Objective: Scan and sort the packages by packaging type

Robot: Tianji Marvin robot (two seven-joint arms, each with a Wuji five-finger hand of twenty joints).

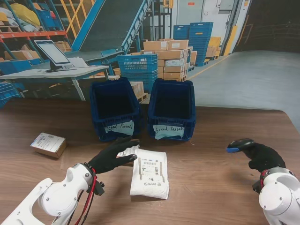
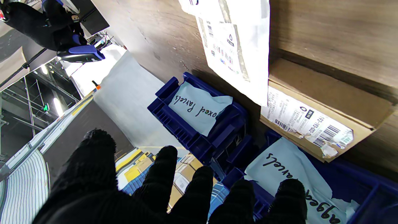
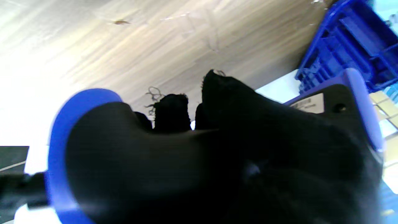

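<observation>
Left hand [image 1: 111,157] hovering open, fingers [image 2: 161,174] spread, at the far-left corner of the white bag [image 1: 150,172], flat mid-table [image 1: 225,187], near the two blue bins [image 1: 115,108]. Small box [image 2: 323,109] tucked just beyond the bag. Right hand [image 1: 262,156] clamped round the scanner [image 1: 240,144], well right. Another box [image 1: 48,144] far left

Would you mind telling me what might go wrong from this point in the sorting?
The white bagged parcel overlaps a flat brown box that the left hand hovers over, so a grasp may catch both or drag the wrong one.

The right hand holds the scanner well to the right of the parcel's label, so a scan may miss it.
</observation>
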